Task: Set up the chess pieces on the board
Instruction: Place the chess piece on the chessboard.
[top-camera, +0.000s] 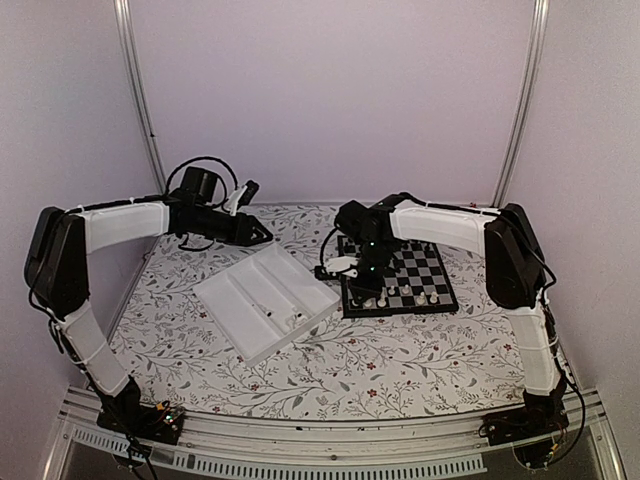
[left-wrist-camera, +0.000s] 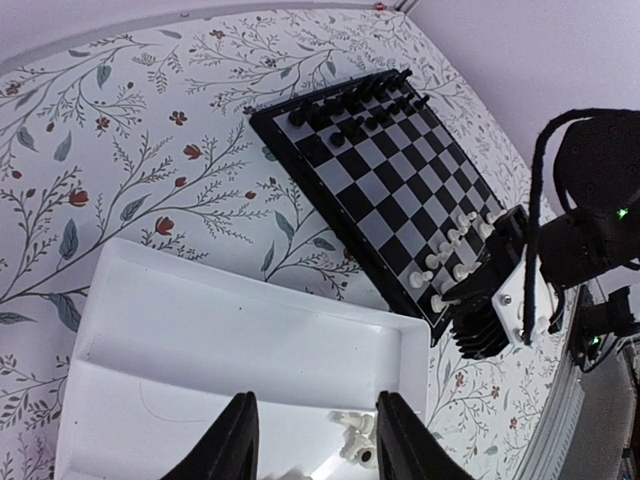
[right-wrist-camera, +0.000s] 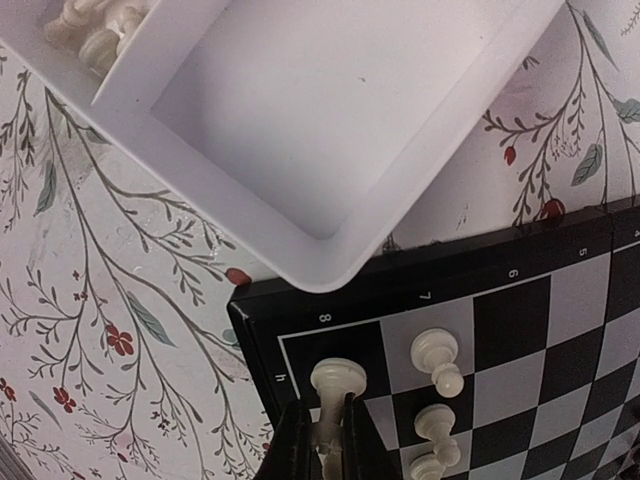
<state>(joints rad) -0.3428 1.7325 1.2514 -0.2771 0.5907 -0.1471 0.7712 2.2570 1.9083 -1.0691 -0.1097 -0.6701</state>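
The board (top-camera: 400, 309) lies right of centre, with several white chess pieces (top-camera: 405, 298) along its near edge. My right gripper (right-wrist-camera: 327, 430) is shut on a white piece (right-wrist-camera: 337, 382). That piece's base is over the dark corner square by the marks h and 8. Two more white pieces (right-wrist-camera: 437, 360) stand on neighbouring squares of the board (right-wrist-camera: 500, 330). My left gripper (left-wrist-camera: 315, 430) hangs open and holds nothing. It is above the white tray (left-wrist-camera: 230, 350), where a few white pieces (left-wrist-camera: 352, 438) lie near the right-hand fingertip.
The tray (top-camera: 262, 295) sits at an angle left of the board, its corner (right-wrist-camera: 320, 270) close to the board's corner. Black chessmen (left-wrist-camera: 350, 105) fill the board's far rows. The right arm (left-wrist-camera: 580, 240) reaches over the near rows. The tablecloth (top-camera: 330, 370) is floral.
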